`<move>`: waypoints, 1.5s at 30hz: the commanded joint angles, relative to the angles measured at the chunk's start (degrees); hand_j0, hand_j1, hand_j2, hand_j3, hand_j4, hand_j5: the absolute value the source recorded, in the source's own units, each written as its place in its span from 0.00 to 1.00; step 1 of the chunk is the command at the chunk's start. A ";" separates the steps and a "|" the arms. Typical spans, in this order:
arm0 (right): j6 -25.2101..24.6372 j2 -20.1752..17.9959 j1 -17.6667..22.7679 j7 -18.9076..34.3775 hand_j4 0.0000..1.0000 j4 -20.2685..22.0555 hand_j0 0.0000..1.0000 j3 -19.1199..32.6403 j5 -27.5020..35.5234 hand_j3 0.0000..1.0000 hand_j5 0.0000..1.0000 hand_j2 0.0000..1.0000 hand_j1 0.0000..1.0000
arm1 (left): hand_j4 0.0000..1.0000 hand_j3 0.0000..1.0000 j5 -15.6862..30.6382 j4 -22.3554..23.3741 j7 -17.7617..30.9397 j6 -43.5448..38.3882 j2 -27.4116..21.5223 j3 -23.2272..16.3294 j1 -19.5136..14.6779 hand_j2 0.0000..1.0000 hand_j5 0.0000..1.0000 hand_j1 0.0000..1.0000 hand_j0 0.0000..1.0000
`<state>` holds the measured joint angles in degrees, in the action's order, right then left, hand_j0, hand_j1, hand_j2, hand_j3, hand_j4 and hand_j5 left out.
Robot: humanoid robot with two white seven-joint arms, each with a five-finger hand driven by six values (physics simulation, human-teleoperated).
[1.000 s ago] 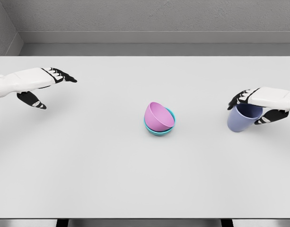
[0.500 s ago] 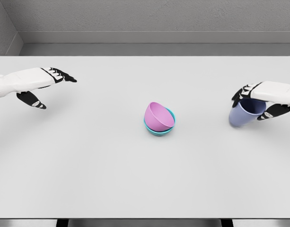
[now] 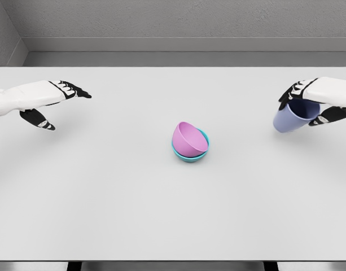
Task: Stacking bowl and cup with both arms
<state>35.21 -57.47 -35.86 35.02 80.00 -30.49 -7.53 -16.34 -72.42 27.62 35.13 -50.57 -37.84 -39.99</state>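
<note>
Sitting near the middle of the white table [image 3: 161,214], a pink bowl [image 3: 188,138] rests inside a teal bowl [image 3: 191,157] — tilted, not seated flat, its opening facing up and toward the right, its left wall rising well above the teal rim. Only a thin crescent of the teal bowl shows, under and to the right of the pink one. Pink bowl's inside looks empty; the teal bowl holds just the pink bowl.

Farther back at the right edge, the right hand [image 3: 322,100] grips a lavender-blue cup [image 3: 292,117] at its rim, dark fingers [image 3: 291,92] wrapped over the top edge, thumb side below on the right. Cup is tipped, base pointing down-left, dark open mouth toward the palm. Nothing visible inside it. A soft shadow lies on the table beneath the cup; whether the base touches the surface I cannot tell. It is well apart from the bowls.

About level with that on the far left, the left hand [image 3: 46,96] hovers over the table — fingers extended and loosely spread, thumb [image 3: 39,119] hanging below, holding nothing. Well apart from the bowls too.

Beyond the table's far edge, a grey wall [image 3: 173,22].
</note>
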 commanded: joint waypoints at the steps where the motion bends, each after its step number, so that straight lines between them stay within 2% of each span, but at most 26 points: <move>1: -0.21 0.61 -0.17 -0.02 0.63 0.06 0.63 -0.01 0.41 0.63 0.63 0.63 0.63 | 1.00 1.00 0.35 -0.01 -0.03 -0.13 -0.06 0.05 0.00 1.00 1.00 1.00 1.00; 22: -0.21 4.92 -2.37 -0.02 0.63 7.62 0.63 -0.10 0.15 0.63 0.63 0.63 0.63 | 1.00 1.00 0.35 -0.01 -0.03 -0.13 -0.23 0.05 0.00 1.00 1.00 1.00 1.00; 31: -0.21 6.85 -2.55 -0.02 0.63 12.89 0.63 -0.63 -0.11 0.63 0.63 0.63 0.63 | 1.00 1.00 0.35 -0.01 -0.03 -0.13 -0.15 0.05 0.00 1.00 1.00 1.00 1.00; 41: -0.21 9.04 -2.55 -0.02 0.63 13.34 0.63 -1.33 -0.20 0.63 0.63 0.63 0.63 | 1.00 1.00 0.35 -0.01 -0.03 -0.13 -0.15 0.05 0.00 1.00 1.00 1.00 1.00; 45: -0.21 10.01 -2.55 -0.02 0.63 14.92 0.63 -2.12 -0.20 0.63 0.63 0.63 0.63 | 1.00 1.00 0.35 -0.01 -0.03 -0.13 -0.15 0.05 0.00 1.00 1.00 1.00 1.00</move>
<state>35.22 -47.76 -38.41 34.95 94.36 -32.20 -8.20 -16.34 -72.42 27.62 35.13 -50.69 -37.84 -39.99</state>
